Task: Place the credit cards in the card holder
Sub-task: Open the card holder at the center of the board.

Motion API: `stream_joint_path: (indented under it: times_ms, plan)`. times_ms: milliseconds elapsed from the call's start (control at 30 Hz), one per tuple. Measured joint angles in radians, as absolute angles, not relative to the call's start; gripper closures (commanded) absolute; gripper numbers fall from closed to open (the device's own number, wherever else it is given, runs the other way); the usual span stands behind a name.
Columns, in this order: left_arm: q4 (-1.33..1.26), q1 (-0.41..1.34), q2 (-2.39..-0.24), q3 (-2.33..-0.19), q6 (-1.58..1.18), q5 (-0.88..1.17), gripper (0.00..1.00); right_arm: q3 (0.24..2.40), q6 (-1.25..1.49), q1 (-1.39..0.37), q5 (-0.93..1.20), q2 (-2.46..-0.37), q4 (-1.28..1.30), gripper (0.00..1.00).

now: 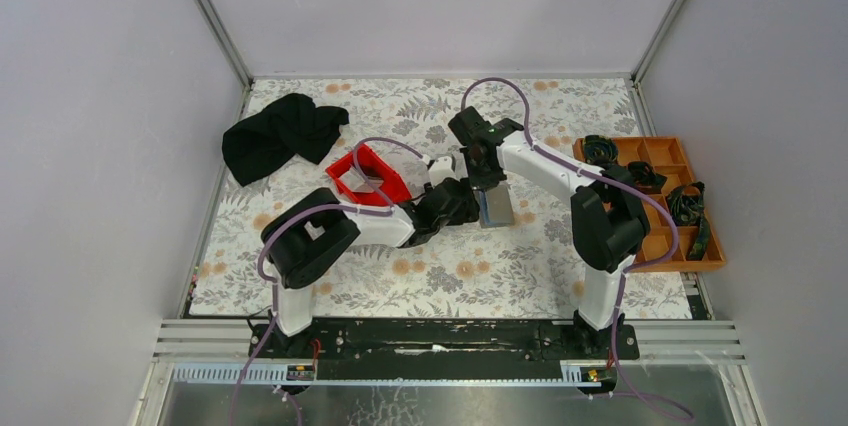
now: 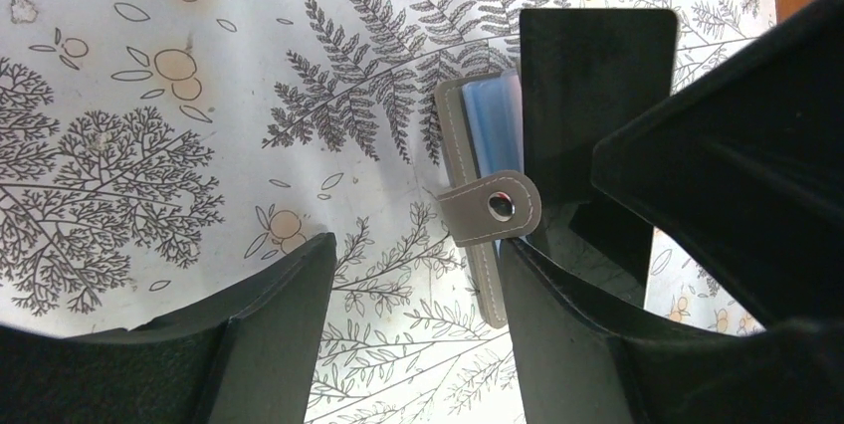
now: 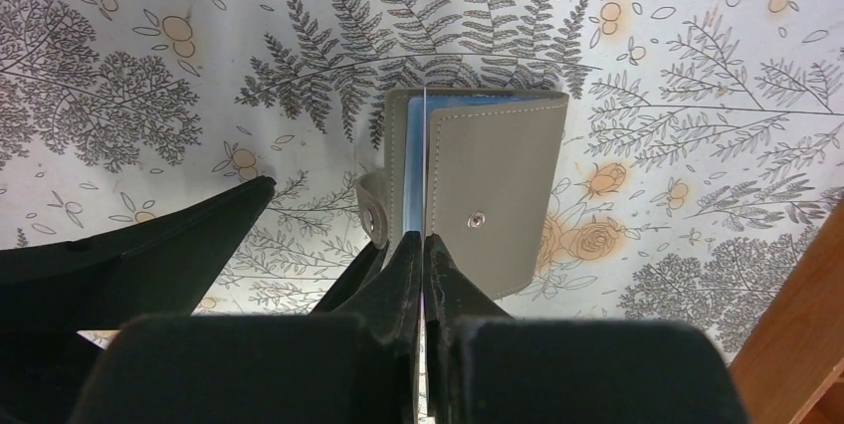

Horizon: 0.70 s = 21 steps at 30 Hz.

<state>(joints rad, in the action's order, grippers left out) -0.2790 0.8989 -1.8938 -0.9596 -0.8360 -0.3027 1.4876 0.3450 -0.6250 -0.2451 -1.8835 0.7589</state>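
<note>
The dark card (image 2: 597, 86) hides the card holder (image 2: 448, 130) toward three o'clock; the right wrist camera sees that card edge-on only.

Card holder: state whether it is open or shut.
Open. On the card holder the strap hangs unsnapped, off the stud; a light blue card shows inside, and the right claw pinches a dark card at its mouth.

The right gripper (image 3: 425, 255) pinches a thin card (image 3: 425, 145) edge-on. Just beyond its fingertips lies the grey card holder (image 3: 493, 205), a blue card (image 3: 413, 175) inside.
</note>
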Motion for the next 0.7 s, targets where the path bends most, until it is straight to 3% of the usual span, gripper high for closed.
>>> stream_joint_path:
  times_ms: [700]
  plan:
    - [-0.25, 0.922, -1.948, -1.029, -0.862, -0.364, 0.31, 1.524, 0.332, -0.645, -0.324, -1.895, 0.815, 1.0]
